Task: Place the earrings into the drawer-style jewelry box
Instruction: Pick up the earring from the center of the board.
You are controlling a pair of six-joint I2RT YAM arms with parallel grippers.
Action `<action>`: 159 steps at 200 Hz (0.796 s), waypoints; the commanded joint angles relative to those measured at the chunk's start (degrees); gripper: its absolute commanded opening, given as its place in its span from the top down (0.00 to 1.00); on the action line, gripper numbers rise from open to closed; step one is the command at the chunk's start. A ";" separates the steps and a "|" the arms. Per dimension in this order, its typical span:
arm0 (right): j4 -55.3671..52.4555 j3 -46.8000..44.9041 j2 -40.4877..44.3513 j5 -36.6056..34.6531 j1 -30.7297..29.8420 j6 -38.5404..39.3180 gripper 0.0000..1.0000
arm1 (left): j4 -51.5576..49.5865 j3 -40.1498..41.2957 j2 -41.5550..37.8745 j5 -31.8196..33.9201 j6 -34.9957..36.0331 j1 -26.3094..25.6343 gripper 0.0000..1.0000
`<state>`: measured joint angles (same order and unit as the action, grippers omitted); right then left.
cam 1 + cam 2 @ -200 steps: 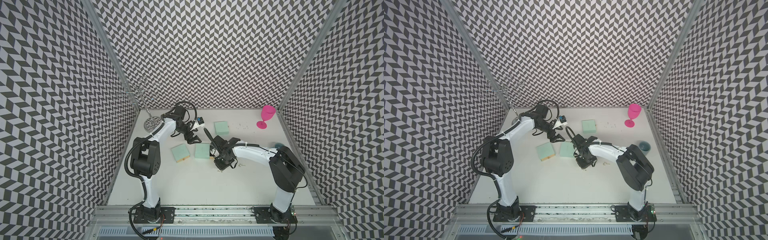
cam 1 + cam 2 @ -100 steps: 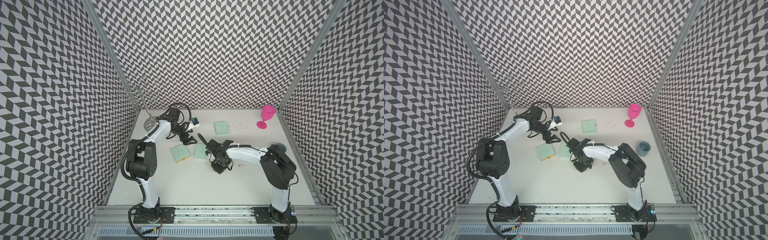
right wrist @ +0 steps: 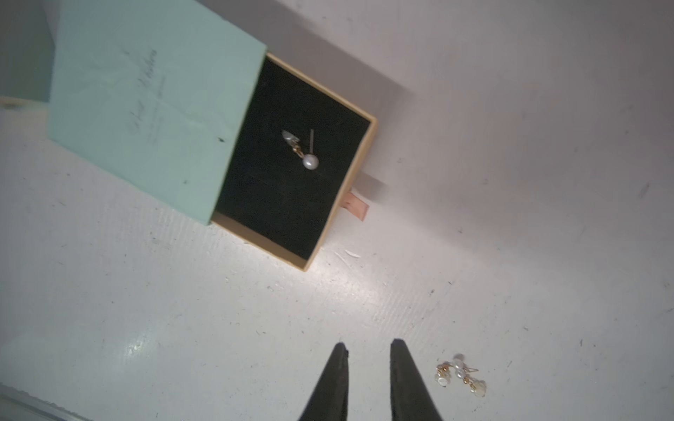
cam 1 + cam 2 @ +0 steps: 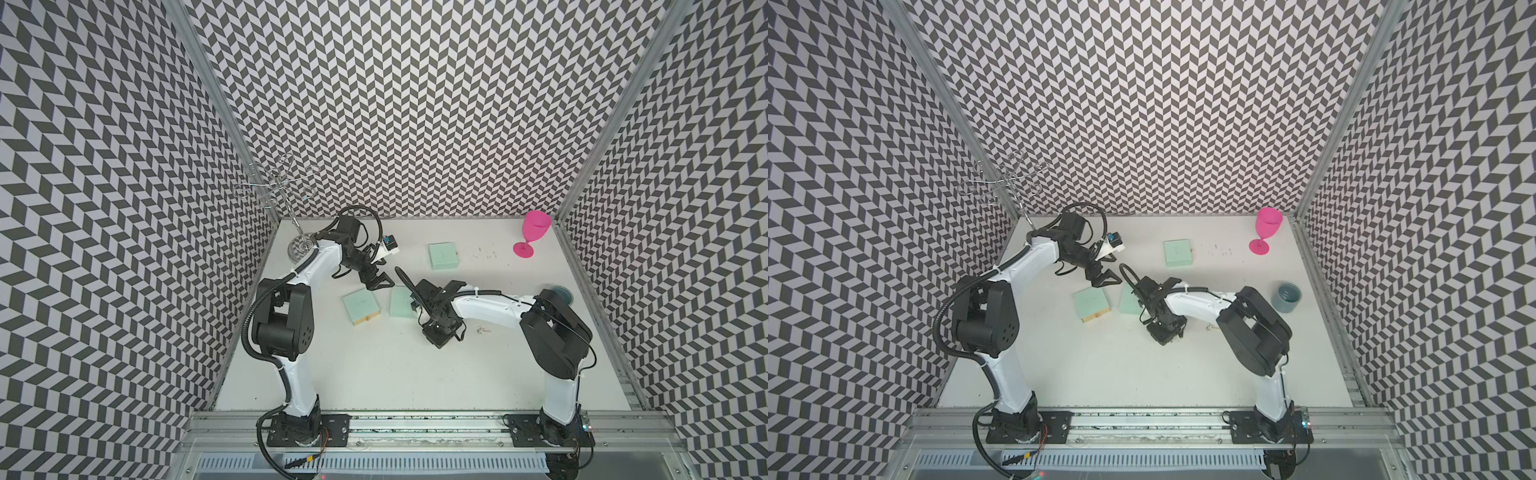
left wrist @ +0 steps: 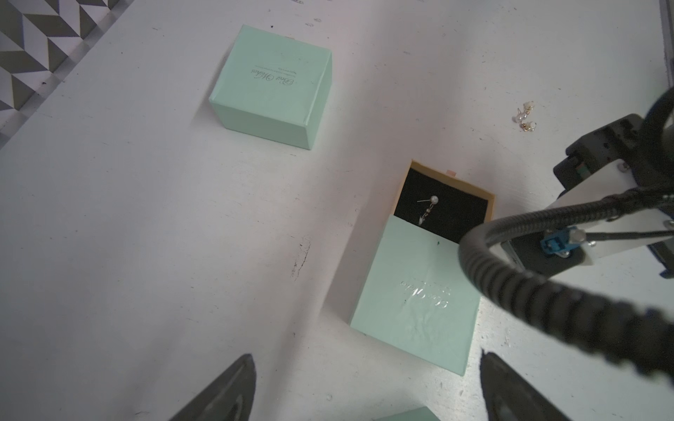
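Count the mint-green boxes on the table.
3. The far box sits near the back wall; the closed box lies mid-table; beside it the open-drawer box is partly covered by the right arm. None appears hidden.

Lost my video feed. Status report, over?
Left hand open, empty. Right hand slightly open, empty, near loose pearl earrings on white table. One pearl earring in open black-lined drawer of mint-green box. Nothing blocking.

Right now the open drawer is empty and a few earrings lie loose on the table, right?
Not empty: the right wrist view shows one pearl earring lying in the open drawer. A few earrings do lie loose on the table.
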<state>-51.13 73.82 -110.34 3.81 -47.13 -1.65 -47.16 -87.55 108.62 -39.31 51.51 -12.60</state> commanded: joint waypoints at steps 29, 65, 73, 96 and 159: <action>-0.55 -0.54 -2.31 -4.49 -0.35 -0.61 0.90 | 0.49 -0.03 -2.17 -1.20 0.70 0.39 0.04; -1.13 0.68 -0.62 -7.17 -0.33 -1.42 0.91 | 0.52 -0.25 -2.18 -1.18 0.85 0.45 0.04; -1.37 1.06 -0.03 -7.53 -0.33 -1.56 0.92 | 0.49 -0.30 -2.13 -1.20 0.86 0.39 0.04; -2.36 2.44 1.67 -8.38 -0.24 -2.09 0.92 | 0.45 -0.49 -2.12 -1.22 0.89 0.38 0.04; -5.61 6.91 4.15 -9.26 0.07 -2.70 0.92 | 0.05 -1.29 -2.06 -1.22 1.37 0.21 0.03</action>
<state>-54.83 78.50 -109.08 -3.92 -47.31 -3.86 -47.13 -87.55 108.62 -39.31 51.57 -12.56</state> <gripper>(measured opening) 0.085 0.965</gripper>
